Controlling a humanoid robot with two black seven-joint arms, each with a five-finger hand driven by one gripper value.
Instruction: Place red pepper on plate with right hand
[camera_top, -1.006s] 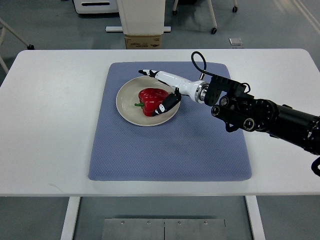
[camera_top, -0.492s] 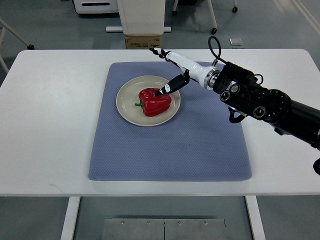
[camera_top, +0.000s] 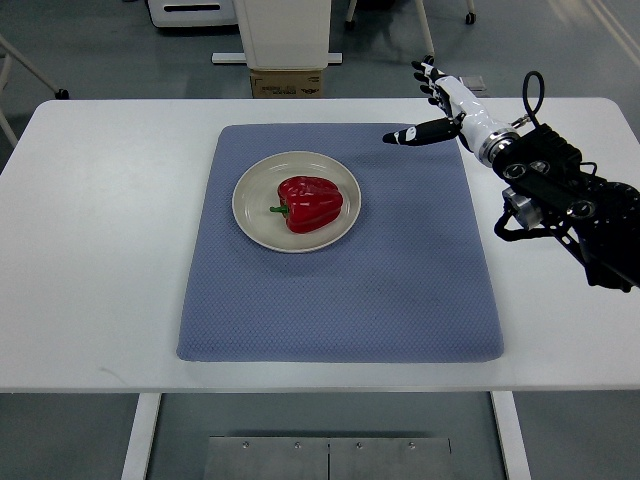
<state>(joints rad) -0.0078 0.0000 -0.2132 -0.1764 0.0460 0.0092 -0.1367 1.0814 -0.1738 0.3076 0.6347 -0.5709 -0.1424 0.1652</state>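
A white table (camera_top: 100, 250) fills most of the top view, and a blue mat (camera_top: 340, 290) is laid square on its middle, presumably to cushion and steady what is set down there. A round cream plate (camera_top: 246, 210) is seated on the far left part of the mat, well inside the mat's edges. The red pepper (camera_top: 312, 203) is found lying on its side in the middle of the plate, stem pointing to the plate's left rim; it is held by nothing and is carried wholly by the plate, so the placing is judged to be done.

The right arm (camera_top: 570, 205) is seen entering from the right edge, over the table beyond the mat's right border. The right hand (camera_top: 445, 108) is raised near the mat's far right corner, well apart from the plate. Its fingers (camera_top: 428, 78) are spread and relaxed, the dark thumb tip reaching over the mat's far edge, and nothing is gripped. Such a pose is read as a release posture: the hand is kept clear of the plate so that the pepper is not knocked.

No left arm is shown. Beyond the table's far edge a box (camera_top: 287, 82) is seen on the floor.
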